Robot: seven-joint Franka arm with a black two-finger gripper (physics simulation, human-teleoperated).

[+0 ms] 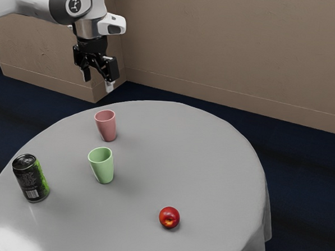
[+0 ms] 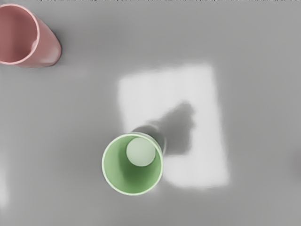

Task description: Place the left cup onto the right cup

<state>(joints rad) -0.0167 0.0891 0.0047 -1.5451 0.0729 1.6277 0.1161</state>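
While hanging high with black two-finger pincer [image 1: 98,79] spread and empty: well beneath it, upright pale-green plastic cup [image 1: 101,165] and upright pink plastic cup [image 1: 105,125], near but apart, on round grey table [image 1: 210,161].

Counted two cups there: one pink cup [image 1: 105,125] and one green cup [image 1: 101,165]. Singles were one drink can [image 1: 30,178], one red apple [image 1: 169,217] and one round table [image 1: 211,156] under them, so four loose items total. One gripper [image 1: 98,81] was overhead on one arm [image 1: 28,3]; the wrist view tallied the same two cups, one per colour.
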